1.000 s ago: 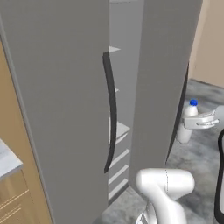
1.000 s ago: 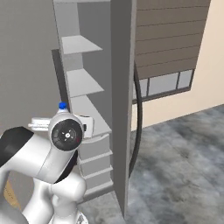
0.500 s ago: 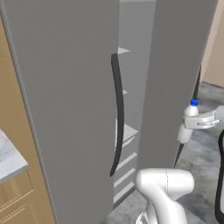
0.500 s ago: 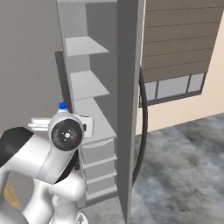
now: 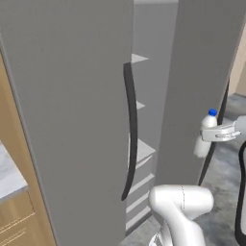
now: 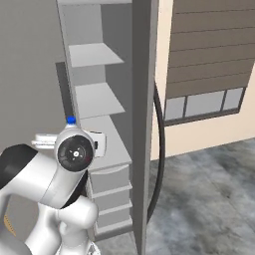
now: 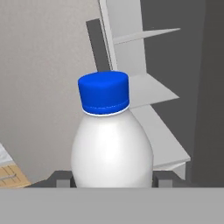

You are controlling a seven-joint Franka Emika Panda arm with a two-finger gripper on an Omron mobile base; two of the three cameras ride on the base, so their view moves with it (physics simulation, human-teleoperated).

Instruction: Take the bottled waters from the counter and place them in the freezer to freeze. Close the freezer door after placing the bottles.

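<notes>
A plain whitish bottled water with a blue cap stands upright between my fingers. My gripper is shut on it, in the air in front of the open freezer. The bottle is short of the white shelves and touches none of them. Its blue cap peeks over my wrist. The freezer door stands swung open to the right, its long dark handle on the outer side. A corner of the marbled counter lies at far left.
The other grey fridge door with its dark curved handle is closed left of the compartment. White drawers sit below the shelves. Wooden cabinets are at lower left. Grey floor stretches right of the open door.
Both base views have moved closer to the freezer, so the base has driven forward. The bottle stays held in my gripper.
</notes>
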